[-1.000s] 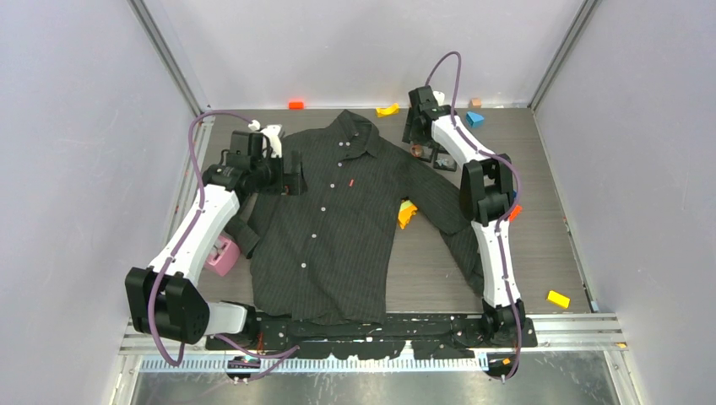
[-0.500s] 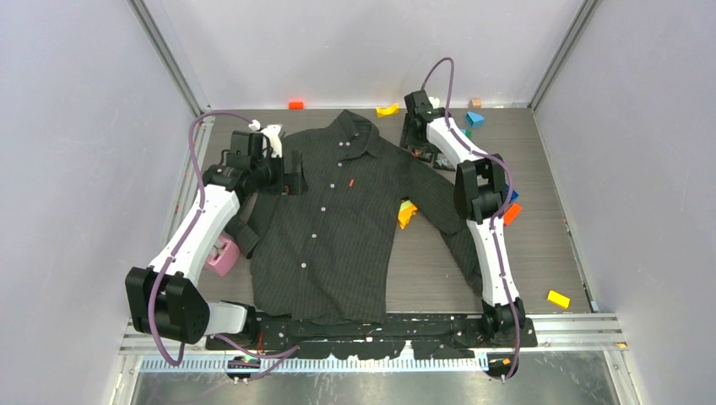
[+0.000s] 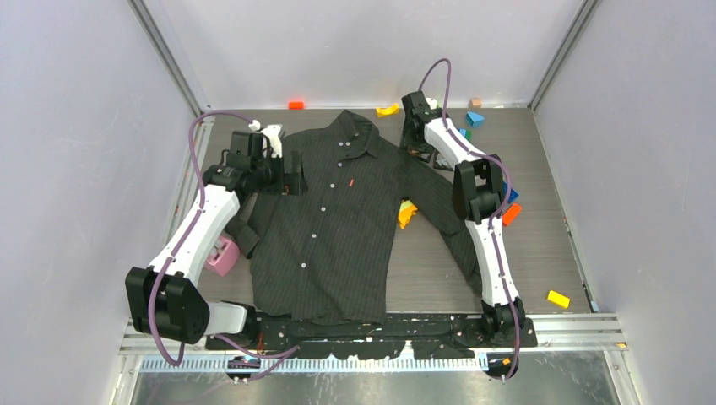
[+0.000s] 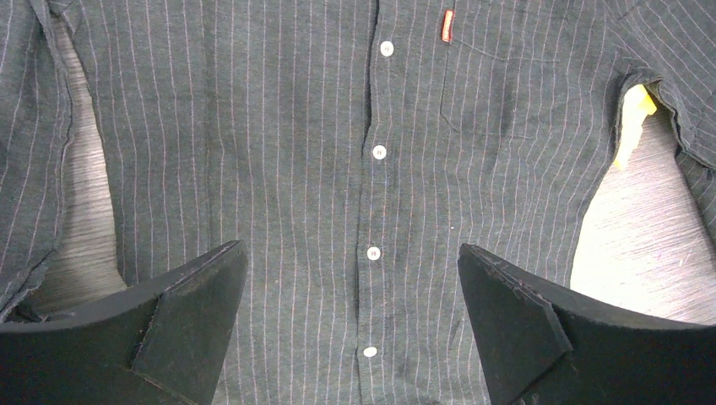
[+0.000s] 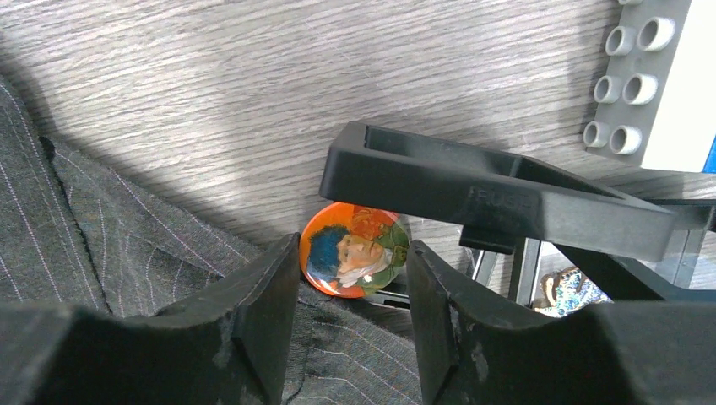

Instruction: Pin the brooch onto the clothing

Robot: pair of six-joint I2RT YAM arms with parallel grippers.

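right gripper [image 5: 353, 272]: jaws flank brooch [image 5: 355, 247] (portrait badge) | black frame [image 5: 507, 202] above | clothing [image 5: 84, 236] at left

The shirt [image 3: 338, 219] lay flat on the middle of the table [image 3: 549, 211], collar at the far end. The brooch [image 5: 355, 250] sat just right of its far shoulder, partly under a plastic frame [image 5: 473, 190]. A toy block [image 3: 407, 213] lay between the shirt's body and right sleeve.
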